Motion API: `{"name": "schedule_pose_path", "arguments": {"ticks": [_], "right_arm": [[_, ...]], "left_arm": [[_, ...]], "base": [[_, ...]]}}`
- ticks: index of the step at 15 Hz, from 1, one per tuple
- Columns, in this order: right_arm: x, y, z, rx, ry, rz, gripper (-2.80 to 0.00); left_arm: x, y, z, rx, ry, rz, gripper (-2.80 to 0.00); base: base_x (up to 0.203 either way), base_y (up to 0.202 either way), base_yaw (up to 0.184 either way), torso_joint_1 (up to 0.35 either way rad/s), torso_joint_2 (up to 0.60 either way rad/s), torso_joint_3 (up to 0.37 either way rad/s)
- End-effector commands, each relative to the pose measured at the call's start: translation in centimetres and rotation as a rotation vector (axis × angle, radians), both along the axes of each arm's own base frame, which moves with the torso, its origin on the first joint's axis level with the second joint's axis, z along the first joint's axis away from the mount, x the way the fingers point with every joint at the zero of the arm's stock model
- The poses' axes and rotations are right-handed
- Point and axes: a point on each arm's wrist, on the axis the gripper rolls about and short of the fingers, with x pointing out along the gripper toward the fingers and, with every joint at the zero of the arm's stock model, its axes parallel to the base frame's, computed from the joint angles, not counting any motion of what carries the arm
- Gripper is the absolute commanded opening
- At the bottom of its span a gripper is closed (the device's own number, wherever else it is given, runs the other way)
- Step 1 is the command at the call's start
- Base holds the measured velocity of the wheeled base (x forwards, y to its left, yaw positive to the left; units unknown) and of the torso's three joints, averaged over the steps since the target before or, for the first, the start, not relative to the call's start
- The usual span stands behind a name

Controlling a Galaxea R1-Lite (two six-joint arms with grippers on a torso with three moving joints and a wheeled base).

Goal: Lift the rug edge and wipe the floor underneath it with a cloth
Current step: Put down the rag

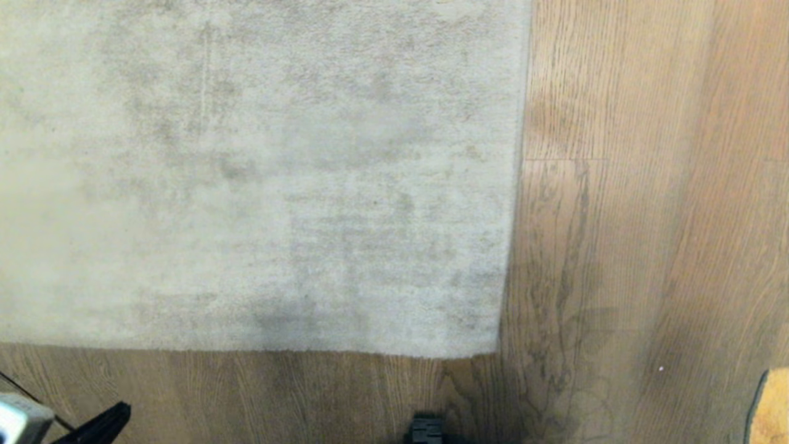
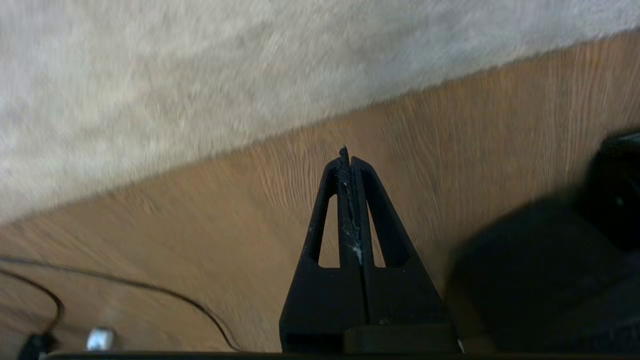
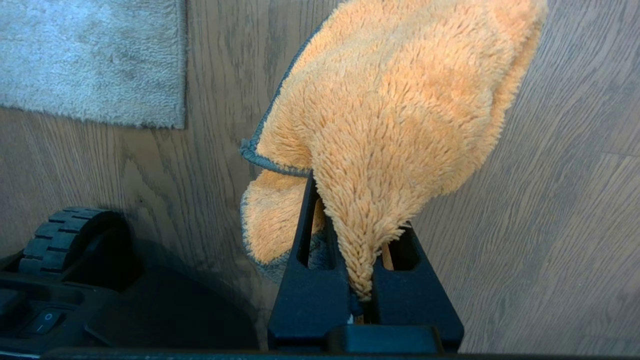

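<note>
The pale grey rug (image 1: 259, 172) lies flat on the brown wood floor (image 1: 616, 216). Its near rug edge (image 1: 246, 350) runs to a corner (image 1: 498, 353) at the right. My left gripper (image 1: 120, 412) shows at the head view's bottom left, over bare floor just short of that edge. In the left wrist view the left gripper (image 2: 346, 156) is shut and empty, pointing at the rug edge (image 2: 310, 127). My right gripper (image 3: 345, 210) is shut on the orange cloth (image 3: 400, 100), which hangs over its fingers. A strip of the cloth (image 1: 770, 407) shows at the head view's bottom right.
A black ridged wheel (image 3: 70, 240) of my base stands on the floor near the rug corner (image 3: 177, 122), and also shows in the head view as the wheel (image 1: 425, 430). A thin dark cable (image 2: 150, 290) trails across the floor by the left arm.
</note>
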Motion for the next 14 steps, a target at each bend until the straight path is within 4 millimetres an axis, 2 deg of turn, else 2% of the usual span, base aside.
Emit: {"name": "schedule_pose_path", "arguments": {"ticks": [1,7,14], "right_arm": [[0.0,0.0,0.0,-0.001,0.001,0.001,-2.80],[0.0,0.0,0.0,-0.001,0.001,0.001,-2.80],[0.0,0.0,0.0,-0.001,0.001,0.001,-2.80]], "left_arm": [[-1.4,0.7,-0.2,-0.030,-0.044,0.043,-2.80],[-4.0,1.0,-1.8,-0.076,-0.035,0.027,-2.80],[-6.0,1.1,-2.9,-0.115,-0.119,0.048,-2.80]], "base": [[0.000,0.000,0.000,0.000,0.00,0.000],[0.000,0.000,0.000,0.000,0.00,0.000],[0.000,0.000,0.000,0.000,0.00,0.000]]}}
